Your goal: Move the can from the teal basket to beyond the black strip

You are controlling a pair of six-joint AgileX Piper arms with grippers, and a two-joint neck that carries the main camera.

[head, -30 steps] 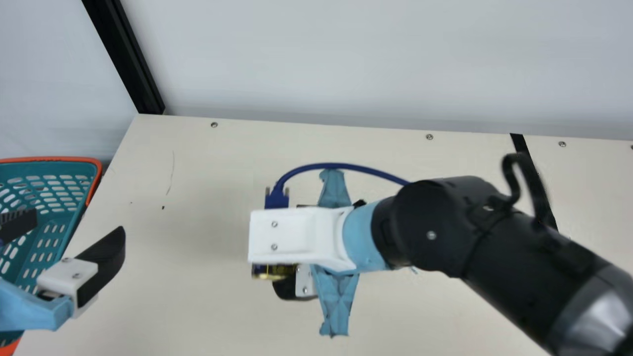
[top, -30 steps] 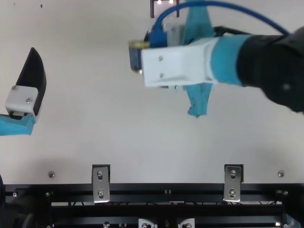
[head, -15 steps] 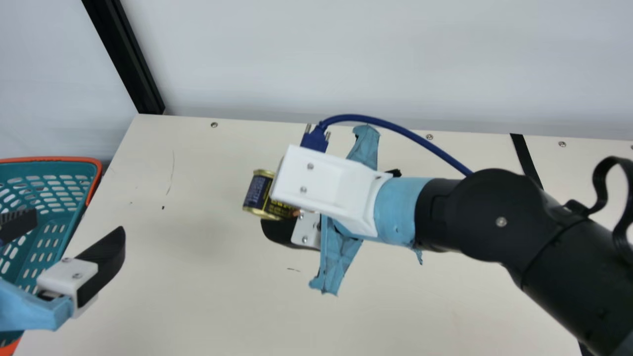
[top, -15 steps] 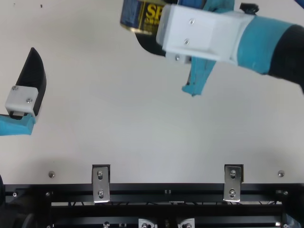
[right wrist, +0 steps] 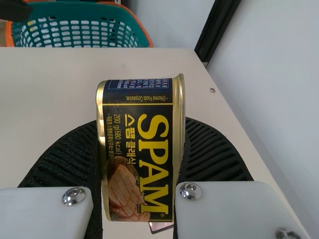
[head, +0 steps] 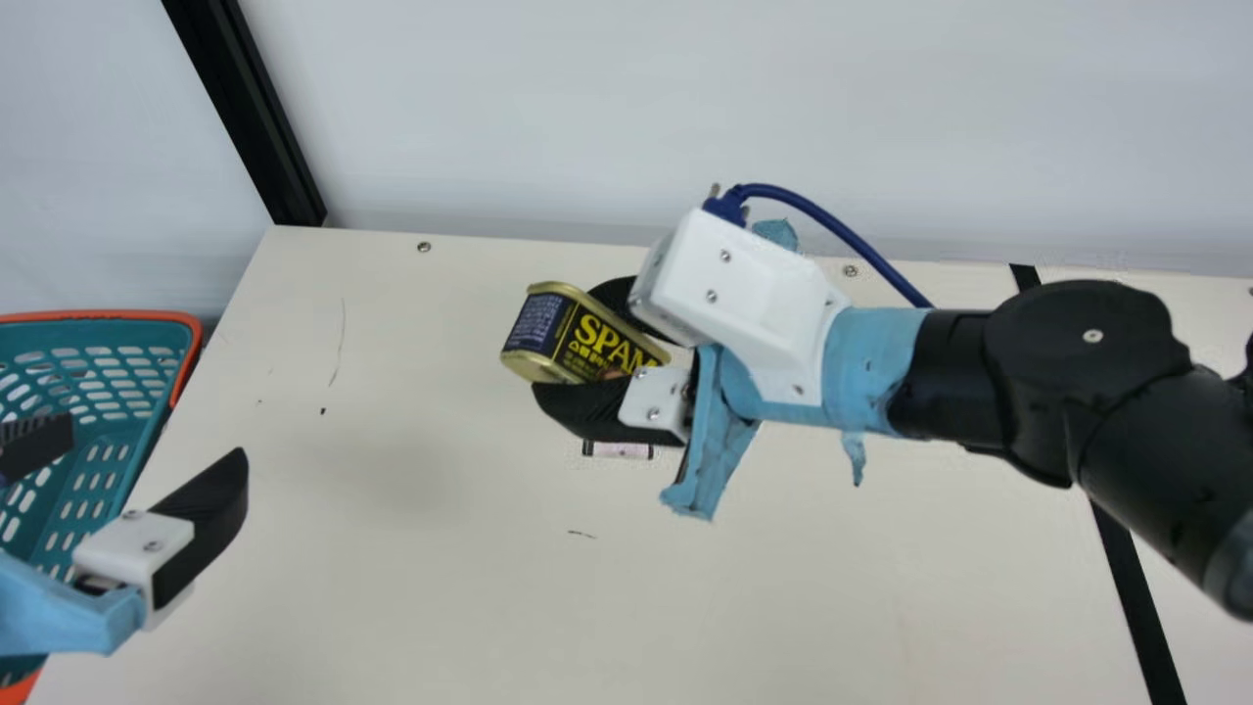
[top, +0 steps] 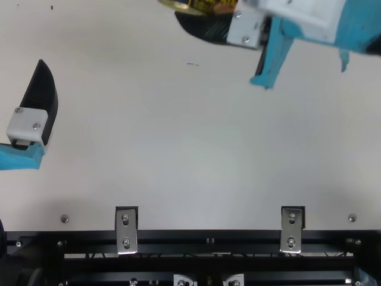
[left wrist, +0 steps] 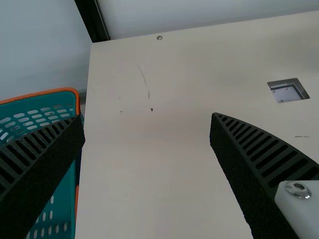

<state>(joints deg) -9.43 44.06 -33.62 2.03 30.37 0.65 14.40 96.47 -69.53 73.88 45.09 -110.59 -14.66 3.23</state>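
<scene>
- Right tool (head: 566, 341): parted only by the can's (head: 587, 343) breadth, its two ribbed fingers pressed to the gold-rimmed ends.
- Left tool (head: 157, 446): spread wide, nothing between its fingers, beside the teal basket (head: 147, 316).
- Can: tilted, over the counter (head: 411, 607), between basket and black strip (head: 1136, 597); dark blue and black label, big yellow lettering, a picture of scored meat.

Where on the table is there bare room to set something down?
One free patch is the near table, between the left pincer and the black strip. Another lies between the teal basket and the can. Crowded: where, in view, the left pincer overlaps the basket, and around the can in the right pincer.
</scene>
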